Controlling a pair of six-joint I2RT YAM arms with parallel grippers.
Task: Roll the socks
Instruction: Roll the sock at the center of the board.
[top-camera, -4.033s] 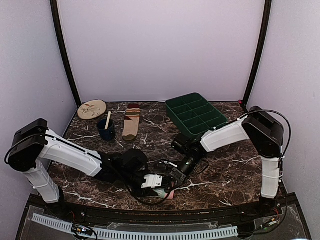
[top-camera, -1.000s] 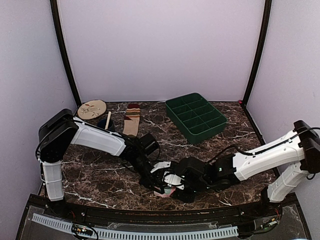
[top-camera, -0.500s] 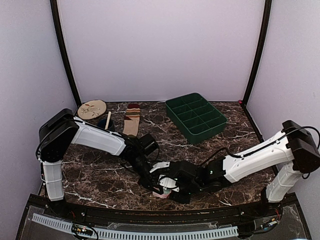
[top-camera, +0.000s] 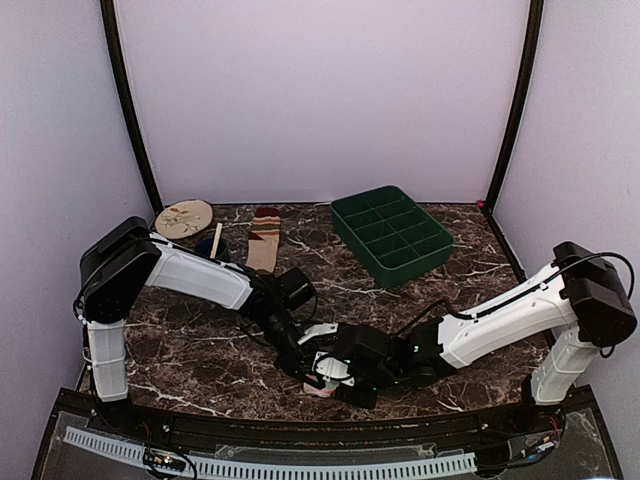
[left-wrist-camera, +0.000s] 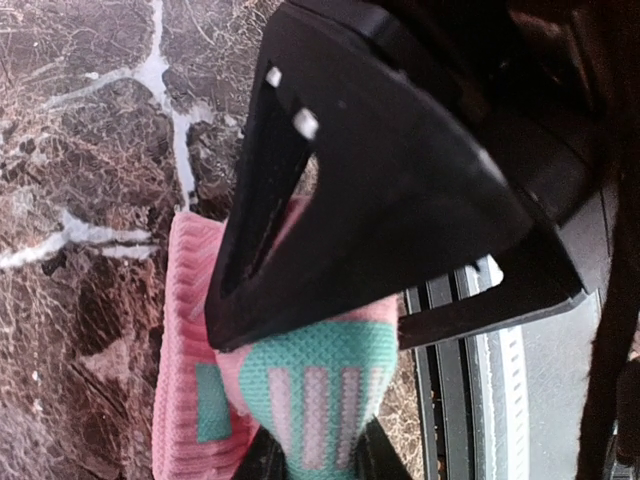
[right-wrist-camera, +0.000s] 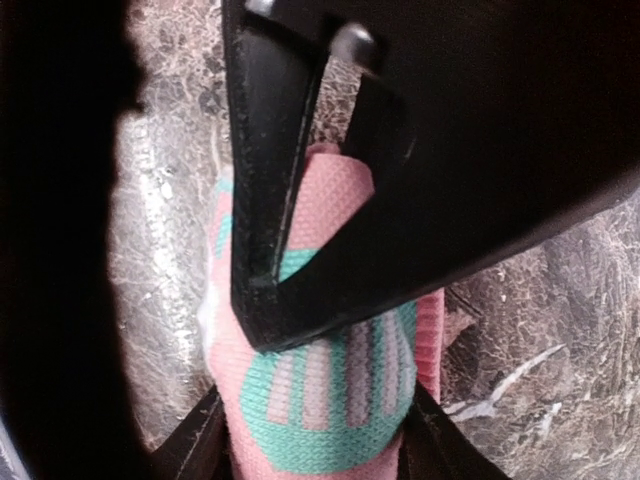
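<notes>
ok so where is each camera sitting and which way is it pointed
top external: fixed high behind the arm bases, facing down over the marble table; both whole arms show, meeting at the pink sock.
left wrist: on the left arm, facing down along the left end effector at that sock; jaws at bottom edge, other arm's finger crossing.
right wrist: same from the right arm; right end effector jaws at bottom, left arm's finger crossing.
shared: both wrist views show that sock on marble.
</notes>
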